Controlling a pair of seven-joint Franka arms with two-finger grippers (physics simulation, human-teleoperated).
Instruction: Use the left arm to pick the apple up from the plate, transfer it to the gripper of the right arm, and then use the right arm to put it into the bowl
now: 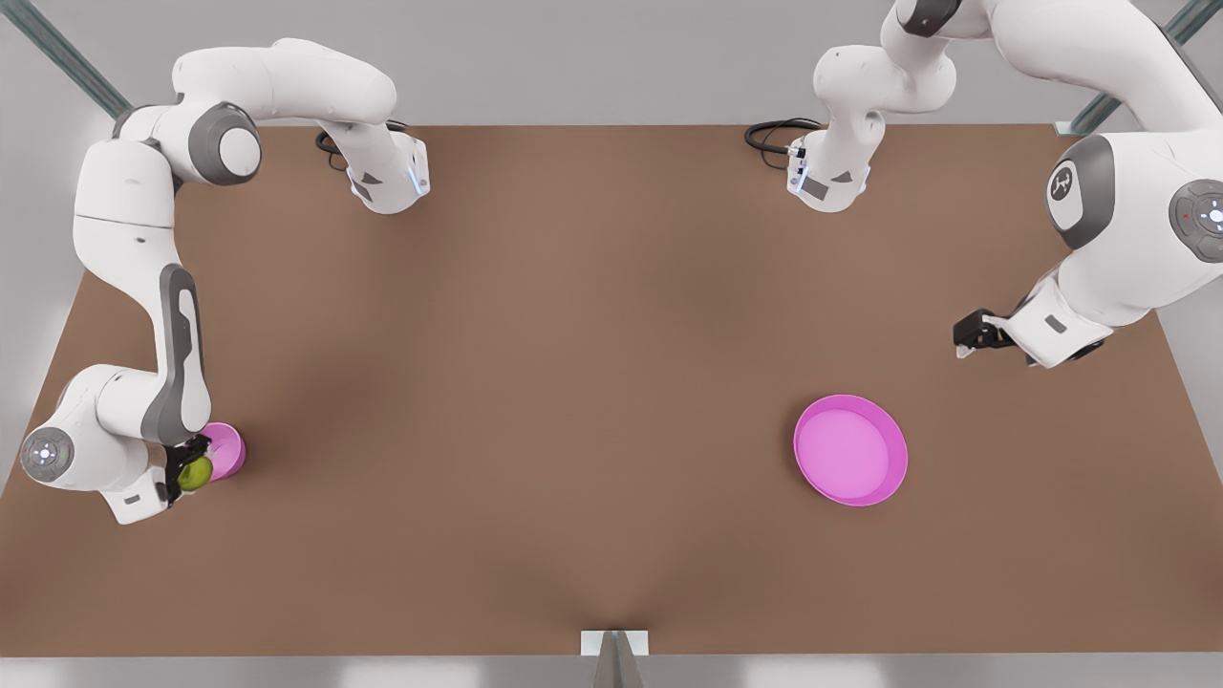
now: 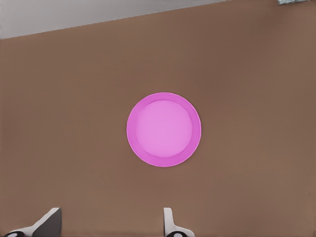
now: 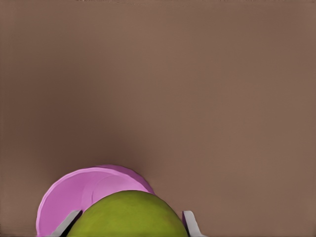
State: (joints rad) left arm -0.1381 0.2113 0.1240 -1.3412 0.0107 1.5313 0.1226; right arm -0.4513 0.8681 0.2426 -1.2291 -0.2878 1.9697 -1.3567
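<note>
The yellow-green apple [image 1: 197, 473] is clamped in my right gripper [image 1: 188, 475] at the front view's left. It hangs beside and just over the rim of the small deep pink bowl [image 1: 227, 449]. In the right wrist view the apple [image 3: 128, 212] sits between the fingers of the right gripper [image 3: 131, 224], with the bowl [image 3: 74, 192] directly beyond it. The wide magenta plate [image 1: 850, 449] lies empty at the front view's right. My left gripper [image 1: 973, 336] waits above and behind it, open and holding nothing. The left wrist view has the plate [image 2: 163, 129] ahead of the left gripper [image 2: 111, 229].
The brown table [image 1: 573, 382] spans the scene. The bowl stands close to its edge at the front view's left. Black cables [image 1: 774, 134] lie by the arm bases at the back. A small metal bracket [image 1: 614, 642] sits at the middle of the near edge.
</note>
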